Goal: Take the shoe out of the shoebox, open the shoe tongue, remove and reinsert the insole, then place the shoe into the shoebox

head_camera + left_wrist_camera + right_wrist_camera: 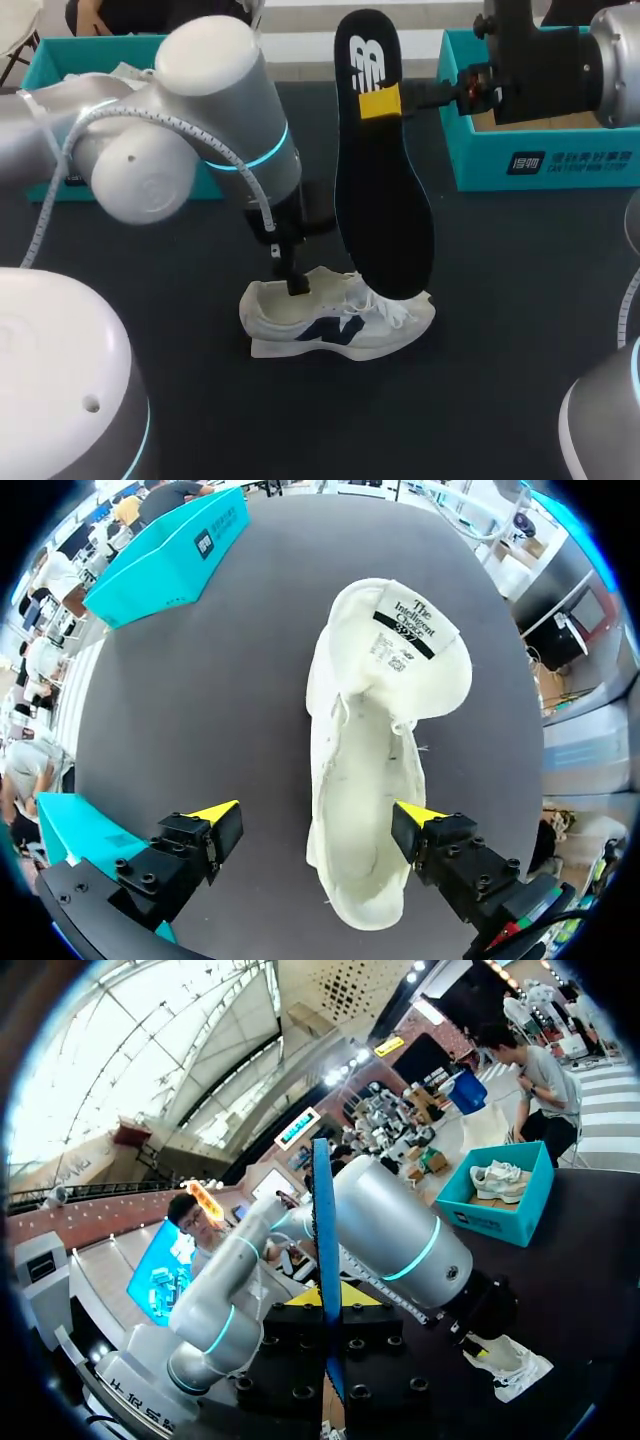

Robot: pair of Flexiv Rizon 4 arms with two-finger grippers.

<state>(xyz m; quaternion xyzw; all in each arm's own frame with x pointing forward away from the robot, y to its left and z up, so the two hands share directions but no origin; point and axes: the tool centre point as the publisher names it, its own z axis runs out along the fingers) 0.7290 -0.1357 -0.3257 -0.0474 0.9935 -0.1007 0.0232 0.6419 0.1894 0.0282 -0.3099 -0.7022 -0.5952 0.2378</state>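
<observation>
My right gripper (381, 103) is clamped on the insole (382, 200) near its heel end, one yellow tip showing on the near face. The insole stands almost upright, well above the table (520, 330). Its lower end is over the shoe (335, 322) at the laces, and I cannot tell whether it touches them. In the right wrist view I see the insole edge-on between the fingers.

The shoe rests on its sole near the middle of the table, toe toward the right edge. Its tongue (405, 630) is folded out with the label facing up, and the inside of the shoe is bare.

My left gripper (318, 818) hangs over the heel end with its fingers (217, 812) spread wide, one on each side of the shoe and holding nothing. One fingertip is well apart from the shoe and the other is just beside its rim.

The left box (50, 70) sits at the far left corner with a second shoe (497, 1175) in it. The right box (545, 160) sits at the far right corner, behind my right arm.
</observation>
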